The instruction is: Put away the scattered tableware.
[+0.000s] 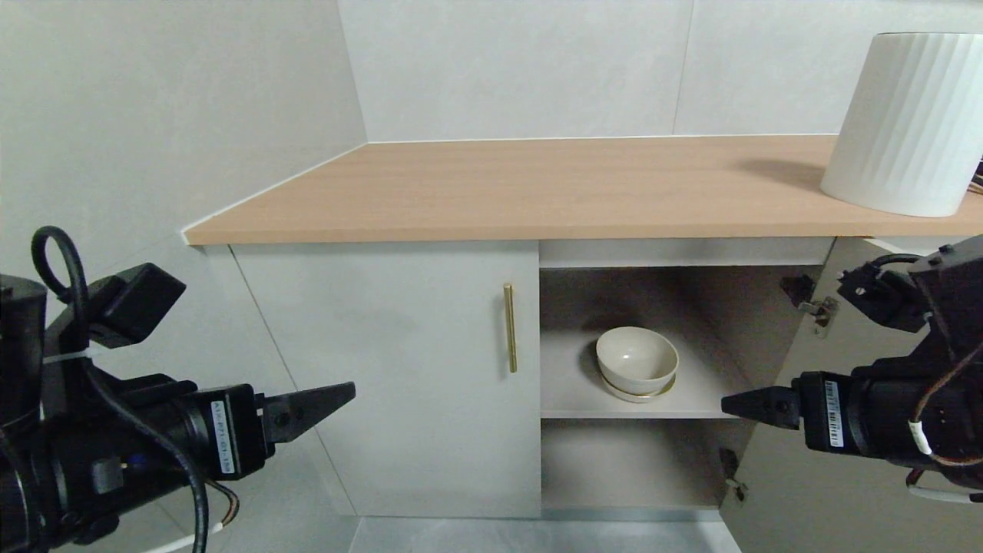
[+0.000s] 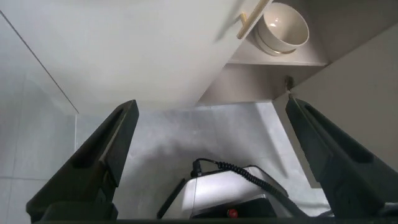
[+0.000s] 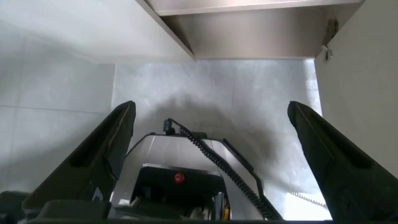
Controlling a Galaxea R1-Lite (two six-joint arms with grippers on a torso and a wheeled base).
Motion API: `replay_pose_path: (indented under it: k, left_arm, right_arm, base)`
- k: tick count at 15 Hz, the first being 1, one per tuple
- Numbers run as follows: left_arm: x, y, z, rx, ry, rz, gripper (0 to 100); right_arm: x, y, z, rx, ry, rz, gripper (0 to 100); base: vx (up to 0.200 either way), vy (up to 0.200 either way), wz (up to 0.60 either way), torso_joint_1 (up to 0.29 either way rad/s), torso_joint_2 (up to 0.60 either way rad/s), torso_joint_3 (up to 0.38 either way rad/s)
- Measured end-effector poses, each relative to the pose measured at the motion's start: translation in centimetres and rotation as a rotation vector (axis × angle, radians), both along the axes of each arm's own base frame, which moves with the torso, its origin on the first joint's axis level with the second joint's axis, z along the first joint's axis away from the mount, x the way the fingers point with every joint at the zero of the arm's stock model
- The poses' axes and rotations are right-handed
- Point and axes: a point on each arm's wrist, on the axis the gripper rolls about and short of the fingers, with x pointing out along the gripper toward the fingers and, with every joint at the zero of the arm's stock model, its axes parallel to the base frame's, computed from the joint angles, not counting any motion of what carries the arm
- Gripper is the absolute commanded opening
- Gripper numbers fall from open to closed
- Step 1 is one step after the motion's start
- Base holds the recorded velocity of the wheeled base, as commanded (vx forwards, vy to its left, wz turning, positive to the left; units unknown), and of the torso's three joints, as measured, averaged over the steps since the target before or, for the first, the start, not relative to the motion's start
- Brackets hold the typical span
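We hold both hands low in front of a cabinet under the table. The left hand is released. In its wrist view its two dark fingers stand wide apart with nothing between them. The right hand is released as well, its fingers spread and bare.

The task's thing is a cream bowl. It stands upright in the open right compartment of the cabinet, on the upper shelf, and rests on a small plate of the same colour. From the right hand, the bowl lies to the left, a little above the fingertips and deeper in the cabinet, near but apart. From the left hand it lies well off to the right, beyond the shut door and its brass handle. We cannot tell whether anything lies inside the bowl beyond a pale glint at its bottom.

The lower compartment opens below the right hand's level and to its left. The open door hangs just behind the right hand, with its hinges showing. Up on the table, above the right hand, stands a white ribbed vessel, mouth down or lidded; we cannot tell which.
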Motion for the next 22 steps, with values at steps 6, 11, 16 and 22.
replay_pose_path:
  k: [6, 11, 16, 22]
  left_arm:
    - [0.3, -0.5, -1.0, 0.021, 0.041, -0.011, 100]
    - [0.5, -0.6, -1.3, 0.026, 0.055, -0.012, 100]
    - [0.4, -0.7, -1.3, 0.027, 0.056, -0.02, 100]
    - [0.3, -0.7, -1.3, 0.027, 0.053, -0.022, 100]
  right_arm:
    - [-1.1, -0.7, 0.6, 0.009, -0.021, 0.002, 100]
    - [-1.2, -0.8, 0.3, -0.017, -0.021, 0.014, 100]
    - [-1.3, -0.9, 0.1, -0.025, -0.017, 0.014, 100]
    - [-1.3, -1.0, 0.1, -0.041, -0.03, -0.004, 100]
  base:
    - [-0.2, 0.0, 0.0, 0.004, 0.0, 0.005]
    - [-0.2, 0.0, 0.0, 0.001, 0.0, 0.001]
    - [-0.2, 0.0, 0.0, 0.003, 0.0, 0.001]
    - [-0.067, 0.0, 0.0, 0.001, 0.0, 0.001]
